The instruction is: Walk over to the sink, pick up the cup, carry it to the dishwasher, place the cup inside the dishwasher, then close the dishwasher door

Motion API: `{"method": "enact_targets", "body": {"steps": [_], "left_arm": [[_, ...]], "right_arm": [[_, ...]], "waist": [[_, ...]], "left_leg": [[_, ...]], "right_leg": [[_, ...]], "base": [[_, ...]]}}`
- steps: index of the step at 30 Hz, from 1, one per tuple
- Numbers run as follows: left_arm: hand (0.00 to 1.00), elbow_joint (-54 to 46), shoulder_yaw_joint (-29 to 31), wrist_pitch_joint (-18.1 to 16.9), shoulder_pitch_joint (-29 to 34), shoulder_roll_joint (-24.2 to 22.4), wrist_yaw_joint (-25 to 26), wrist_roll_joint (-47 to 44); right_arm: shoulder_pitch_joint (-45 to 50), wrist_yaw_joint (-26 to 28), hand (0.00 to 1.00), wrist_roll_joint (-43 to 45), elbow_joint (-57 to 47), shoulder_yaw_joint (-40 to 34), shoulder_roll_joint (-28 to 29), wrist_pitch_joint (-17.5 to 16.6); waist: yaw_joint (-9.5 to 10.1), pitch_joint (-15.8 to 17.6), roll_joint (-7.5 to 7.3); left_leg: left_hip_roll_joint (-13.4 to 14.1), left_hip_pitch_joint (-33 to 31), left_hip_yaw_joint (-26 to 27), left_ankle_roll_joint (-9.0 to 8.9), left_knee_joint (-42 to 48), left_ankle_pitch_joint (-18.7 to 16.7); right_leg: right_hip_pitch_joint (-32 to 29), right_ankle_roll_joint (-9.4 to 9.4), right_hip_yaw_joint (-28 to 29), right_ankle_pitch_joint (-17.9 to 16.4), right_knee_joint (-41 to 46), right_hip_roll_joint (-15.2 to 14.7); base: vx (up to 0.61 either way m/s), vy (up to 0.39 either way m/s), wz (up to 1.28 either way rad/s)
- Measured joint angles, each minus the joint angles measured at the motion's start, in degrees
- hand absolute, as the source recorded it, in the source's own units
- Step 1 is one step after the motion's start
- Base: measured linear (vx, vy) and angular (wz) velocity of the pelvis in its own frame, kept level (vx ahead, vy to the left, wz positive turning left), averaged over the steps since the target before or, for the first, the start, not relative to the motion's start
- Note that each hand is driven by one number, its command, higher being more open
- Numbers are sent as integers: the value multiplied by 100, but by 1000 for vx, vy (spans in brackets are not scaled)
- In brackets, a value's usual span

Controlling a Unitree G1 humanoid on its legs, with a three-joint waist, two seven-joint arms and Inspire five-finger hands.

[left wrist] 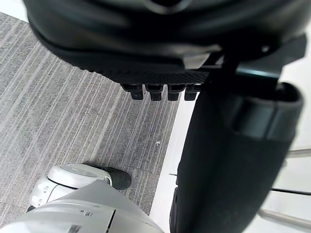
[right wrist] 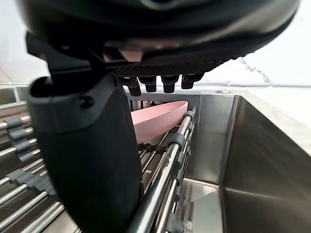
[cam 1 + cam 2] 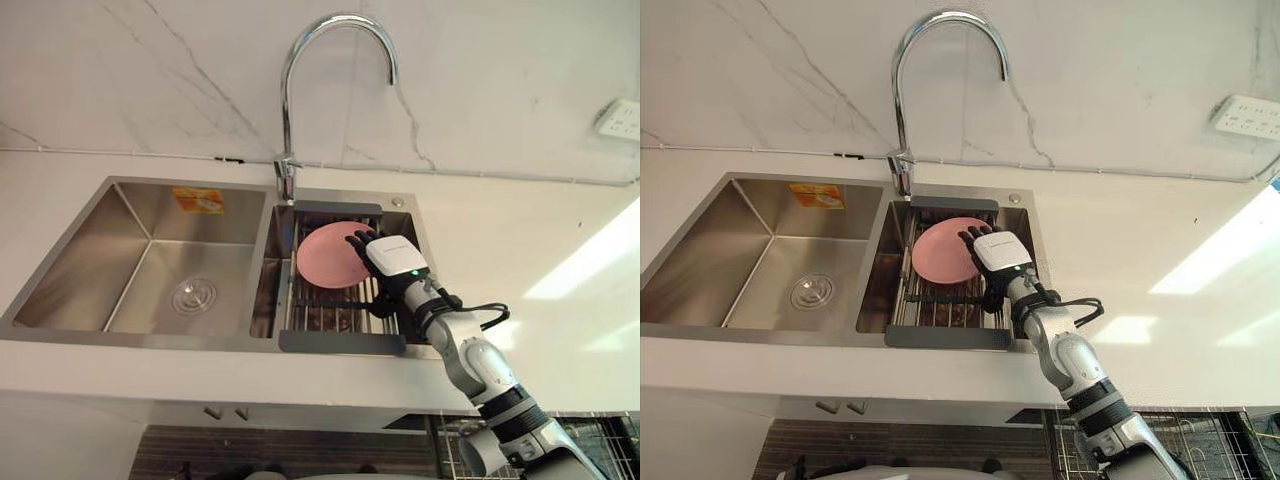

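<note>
My right hand (image 3: 395,258), fingers extended and grasping nothing, hovers at the right edge of the pink dish (image 3: 322,256). The dish leans tilted on the drying rack (image 3: 335,318) across the sink's (image 3: 100,250) right basin. My left hand (image 1: 146,48) hangs relaxed, empty.

one pink plate (image 3: 325,255), one rack (image 3: 315,316), one tap (image 3: 287,110)

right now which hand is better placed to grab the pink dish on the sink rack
Right. The right hand hovers at the pink dish on the rack in the sink; the left hand hangs low by the floor, away from it.
</note>
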Motion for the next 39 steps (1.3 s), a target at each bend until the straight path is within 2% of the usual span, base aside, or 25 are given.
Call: {"method": "enact_targets", "body": {"steps": [4,10,11,12,16,20,23,31,39], "left_arm": [[100,-11,-18,33,3,1,47,-1],[100,-70,-57,34,4,-2,90,0],[100,-130,-66,34,14,-18,92,1],[100,-135,-67,34,13,-21,92,1],[100,-153,-68,33,30,-41,179,0],[100,-223,-115,7,56,-62,308,0],[100,-350,-125,-101,66,-86,341,1],[100,-393,-117,-278,118,-100,456,1],[100,-394,-113,-290,198,-165,456,-1]], "right_arm": [[1,-512,100,-28,269,41,172,197],[4,-1688,100,-169,855,101,423,532],[2,-2059,0,-168,1017,100,461,647],[3,-2122,0,-167,1042,100,468,678],[-16,-3069,0,-108,1305,74,543,987],[-124,-4192,0,0,1596,-38,621,1006],[-238,-4707,0,272,1704,-175,648,1013],[-616,-5480,0,580,1496,-564,650,827],[-765,-5623,0,582,1049,-703,559,374]], "waist": [[-2,-3,2],[29,2,10],[49,13,29],[55,17,34],[105,20,63],[131,19,67],[176,32,92],[178,53,131],[174,54,134]], "left_leg": [[-9,12,-22,5,-91,85],[-23,20,-66,-11,-305,243],[-39,-5,-83,-9,-307,261],[-42,-11,-88,-7,-308,266],[-51,-51,-129,-8,-309,286],[-75,-73,-188,15,-284,313],[-109,-87,-204,22,-282,323],[-139,-88,-229,38,-280,333],[-136,-92,-233,52,-281,341]], "right_leg": [[4,4,-20,29,-12,-17],[-19,7,-70,97,-76,-13],[-19,20,-96,106,-101,-14],[-19,22,-103,106,-103,-16],[-15,18,-176,119,-117,-29],[-2,23,-242,129,-130,-51],[6,50,-258,149,-171,-75],[23,83,-277,169,-174,-134],[27,82,-266,169,-171,-129]], "base": [[-71,-9,3],[-97,-17,5],[-87,-14,8],[-72,-12,11],[-34,-10,9],[5,-5,8],[4,0,4],[-38,-3,2],[-55,-11,0]]}}
